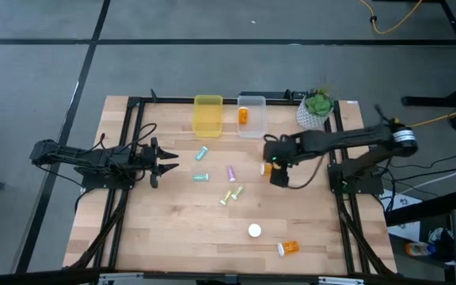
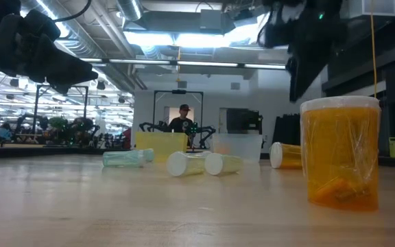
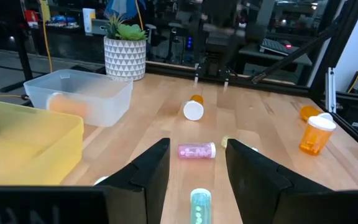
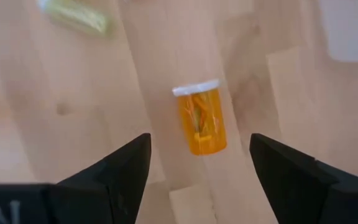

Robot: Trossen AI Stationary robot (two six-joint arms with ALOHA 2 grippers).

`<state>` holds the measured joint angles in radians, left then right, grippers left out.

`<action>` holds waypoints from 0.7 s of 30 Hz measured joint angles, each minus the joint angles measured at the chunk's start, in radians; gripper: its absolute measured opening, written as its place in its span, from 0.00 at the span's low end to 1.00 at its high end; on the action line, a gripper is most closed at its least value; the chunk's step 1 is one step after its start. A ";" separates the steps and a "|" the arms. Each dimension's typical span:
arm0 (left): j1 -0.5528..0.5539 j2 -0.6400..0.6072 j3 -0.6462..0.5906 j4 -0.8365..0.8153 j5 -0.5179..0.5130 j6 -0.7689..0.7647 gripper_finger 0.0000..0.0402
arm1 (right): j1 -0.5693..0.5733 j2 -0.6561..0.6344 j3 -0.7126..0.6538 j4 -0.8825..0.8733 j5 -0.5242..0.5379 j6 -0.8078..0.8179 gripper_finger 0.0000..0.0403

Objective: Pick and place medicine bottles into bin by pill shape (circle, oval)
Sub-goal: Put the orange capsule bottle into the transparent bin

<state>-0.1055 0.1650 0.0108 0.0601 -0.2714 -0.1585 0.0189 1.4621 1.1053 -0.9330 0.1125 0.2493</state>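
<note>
On the pale wooden slatted table (image 1: 180, 229), the right arm's dark two-finger gripper (image 4: 197, 163) hangs with its fingers spread wide and empty above an orange translucent medicine bottle with a white cap (image 4: 201, 119) that lies on its side on the boards; from above, this gripper (image 1: 269, 168) sits right of the table's middle, just in front of the clear plastic bin (image 1: 252, 119). That clear bin at the far edge holds one orange bottle (image 1: 243, 115), and the yellow translucent bin (image 1: 207, 115) stands just left of it. The left arm's gripper (image 1: 162, 162) waits over the left part of the table, fingers parted and holding nothing. Between the two grippers lie the slim bottles: a teal one (image 1: 202, 152), another teal one (image 1: 201, 176), a purple one (image 1: 232, 172) and two yellow-green ones (image 1: 232, 195). Nearer the front edge an orange bottle stands upright, showing its white cap (image 1: 254, 230), and another orange bottle (image 1: 289, 248) lies on its side to its right. A white-potted green plant (image 1: 316, 108) stands at the far right corner. No label or writing can be read on any bottle or bin. A person (image 2: 184, 121) shows far behind the table in the low view.
</note>
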 joint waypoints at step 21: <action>0.000 0.000 0.000 0.000 0.000 0.003 0.37 | -0.001 0.389 0.000 0.129 0.044 -0.157 0.68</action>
<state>-0.1055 0.1650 0.0109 0.0601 -0.2718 -0.1551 0.0181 1.8509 1.1054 -0.8040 0.1569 0.0925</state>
